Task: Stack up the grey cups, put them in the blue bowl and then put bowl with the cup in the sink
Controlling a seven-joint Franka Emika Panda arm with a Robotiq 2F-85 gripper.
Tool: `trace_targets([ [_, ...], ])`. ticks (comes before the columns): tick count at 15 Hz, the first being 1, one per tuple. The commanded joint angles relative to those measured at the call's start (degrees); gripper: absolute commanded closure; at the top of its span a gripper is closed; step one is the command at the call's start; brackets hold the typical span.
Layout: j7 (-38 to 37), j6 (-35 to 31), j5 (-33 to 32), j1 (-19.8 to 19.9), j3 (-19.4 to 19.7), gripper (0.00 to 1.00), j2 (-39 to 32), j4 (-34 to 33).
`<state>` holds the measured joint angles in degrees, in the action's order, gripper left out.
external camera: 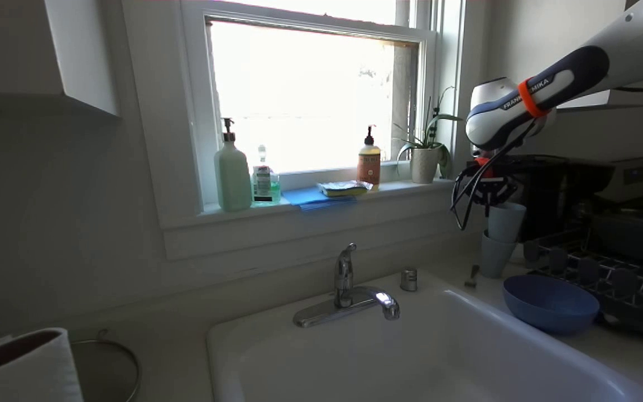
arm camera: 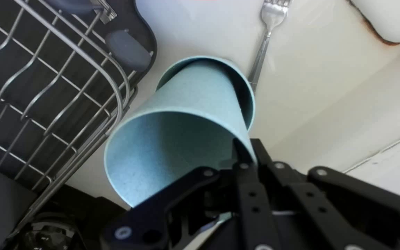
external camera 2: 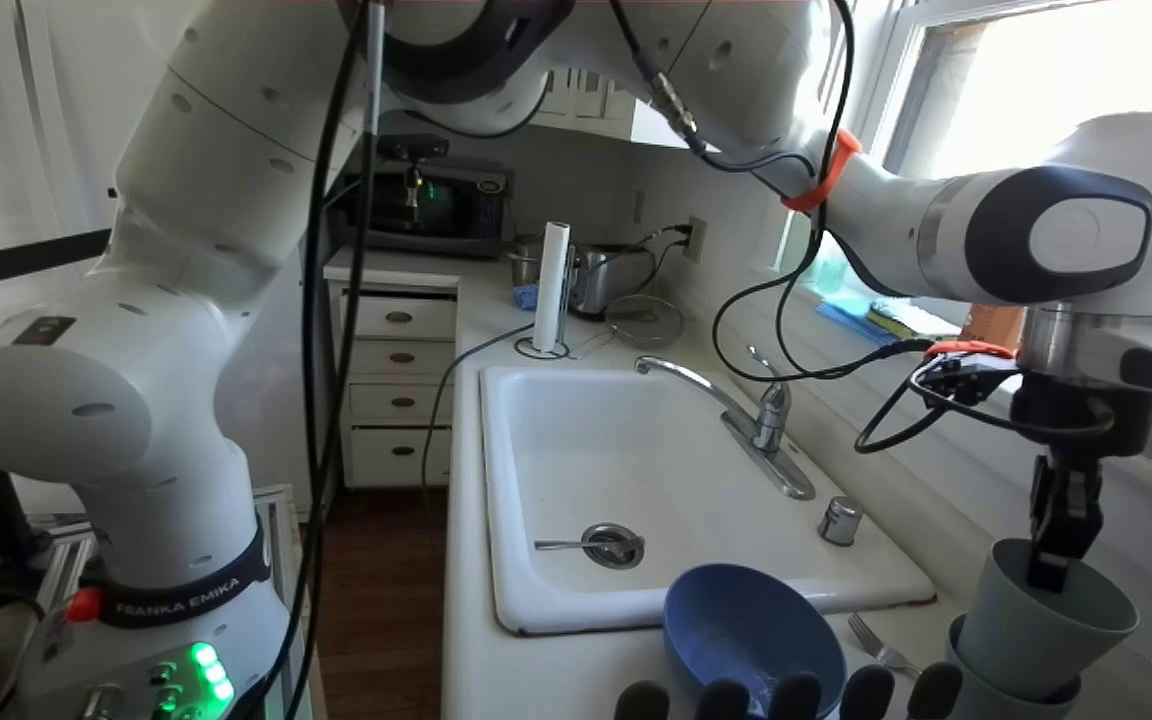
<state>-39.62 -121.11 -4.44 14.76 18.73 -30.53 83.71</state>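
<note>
Both pinching the upper grey cup [arm camera: 182,128] by its rim between the fingers [arm camera: 260,152] of the gripper [arm camera: 248,151] and holding its base inside the lower grey cup [external camera: 495,258], near the blue bowl [external camera: 550,304] beside the sink [external camera 2: 586,450].

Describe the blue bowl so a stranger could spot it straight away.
Find the white sink below the window. On the counter beside it, next to the dish rack, sits the blue bowl. Its blue colour and wide, open shape set it apart from the narrow grey cups nearby.
</note>
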Motion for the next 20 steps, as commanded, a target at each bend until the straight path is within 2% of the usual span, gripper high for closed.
trace_targets([
  [1,1.39,4.69,1.32,1.07,-0.61,0.99,-3.93,-5.34],
  [7,1.27,3.70,2.19,2.31,-0.77,0.99,-8.77,-9.87],
  [8,1.37,3.54,2.25,2.41,-0.84,0.80,-9.31,-10.45],
  [9,1.42,3.33,2.25,2.41,-0.86,0.68,-9.72,-10.62],
  [16,1.98,4.03,2.45,2.41,-1.45,0.22,-11.85,-11.40],
  [17,2.25,4.26,2.57,2.42,-1.61,0.43,-11.99,-11.19],
  [18,2.66,4.47,2.75,2.50,-1.79,0.60,-12.18,-11.15],
  [19,3.07,4.69,2.84,2.49,-1.88,0.61,-12.28,-10.99],
  [20,3.54,5.04,3.12,2.53,-2.03,0.67,-12.31,-10.86],
])
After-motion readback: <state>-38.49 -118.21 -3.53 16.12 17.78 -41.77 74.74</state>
